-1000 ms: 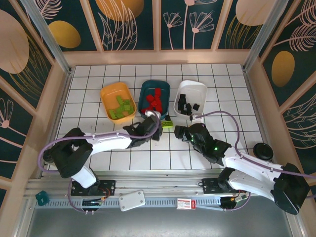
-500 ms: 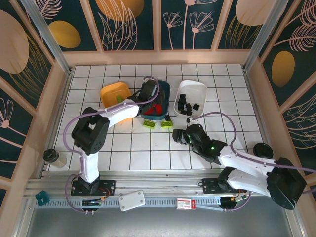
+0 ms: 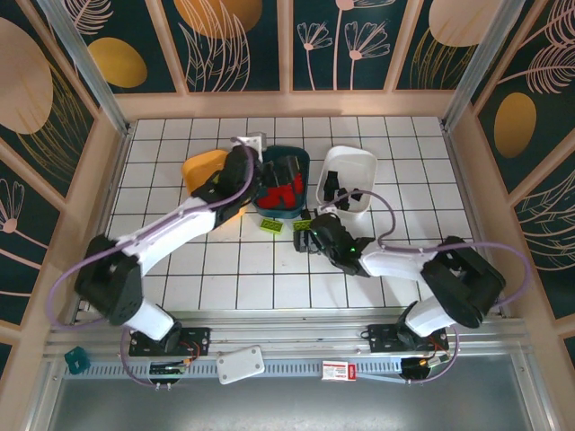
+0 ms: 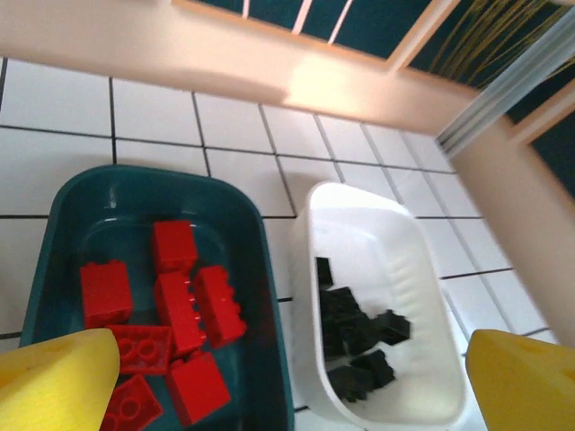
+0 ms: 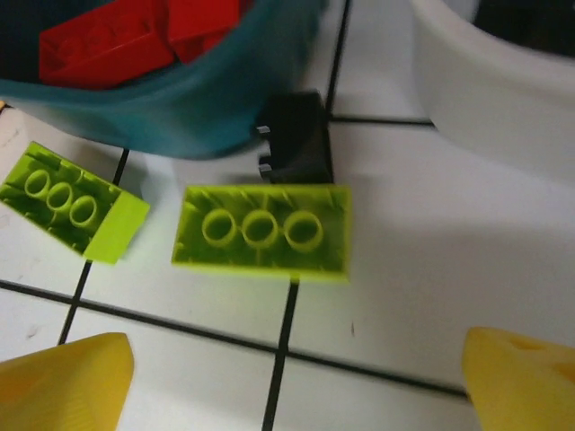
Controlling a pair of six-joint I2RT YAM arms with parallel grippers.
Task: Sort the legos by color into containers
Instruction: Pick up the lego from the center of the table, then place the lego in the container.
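Observation:
My left gripper (image 3: 268,171) hangs over the dark teal tray (image 3: 301,162), fingers wide open and empty. In the left wrist view the left gripper (image 4: 292,382) spans the teal tray (image 4: 63,193) of red legos (image 4: 180,305) and the white tray (image 4: 422,269) of black legos (image 4: 355,332). The orange-yellow tray (image 3: 199,166) is mostly hidden by that arm. My right gripper (image 3: 305,235) is low and open just before two lime legos (image 3: 269,227). The right wrist view has one lime lego (image 5: 262,229) upside down ahead of the gripper (image 5: 292,382), another lime one (image 5: 72,202) to the left, and a black lego (image 5: 292,139) against the teal tray (image 5: 180,99).
The white tray (image 3: 350,166) stands right of the teal one, and its wall (image 5: 494,81) is close to the black lego. A wooden fence (image 3: 287,103) borders the tiled table behind the trays. Bare tiles (image 3: 260,287) lie between the arms.
My left arm swung from the lime legos up over the teal tray and opened its shut gripper. My right gripper slid left toward the lime legos and opened wider.

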